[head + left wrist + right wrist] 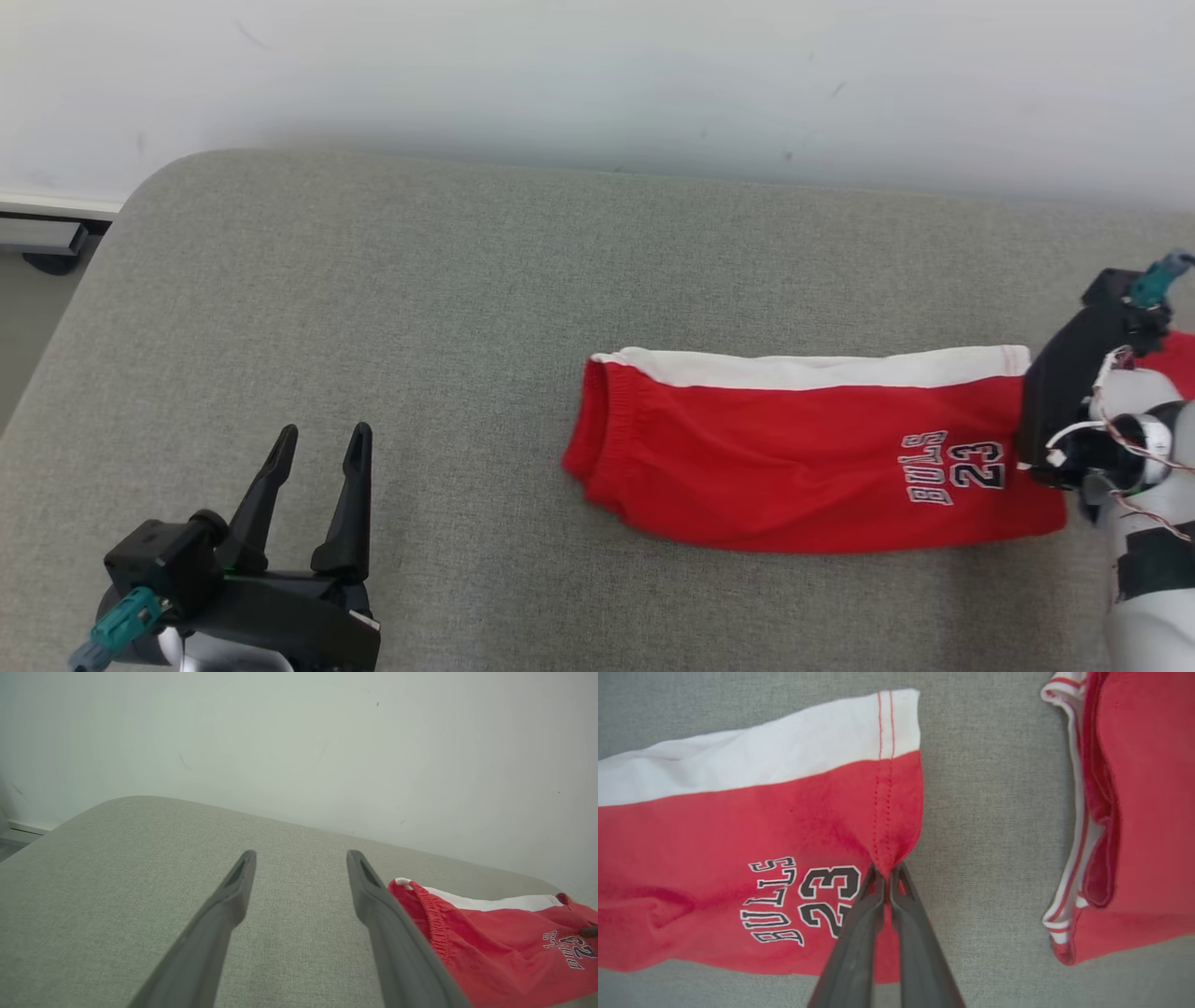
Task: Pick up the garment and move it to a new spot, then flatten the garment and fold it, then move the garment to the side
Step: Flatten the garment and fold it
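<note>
1. While my right claw (pixel 888 877) is clamped tight on the hem of the garment (pixel 794 457), the red shorts lie flat on the right half of the grey cloth-covered desk (pixel 373 280).
2. Their long axis runs left to right, parallel to the desk's far edge. The elastic waistband points toward the left edge and the pinched hem toward the right edge.
3. A white stripe runs along the side facing the far edge, and the "BULLS 23" print sits near the hem.
4. My left claw (pixel 325 431) is spread wide and empty over the near left part of the desk. It is well apart from the waistband, with bare grey cloth between.
5. Past the hem, toward the right edge, lies a second piece of red cloth (pixel 1134 812) with white-and-red trim. A strip of bare desk separates the two, and I cannot tell whether it belongs to the same garment.
6. A pale wall (pixel 597 75) rises behind the far edge.
</note>
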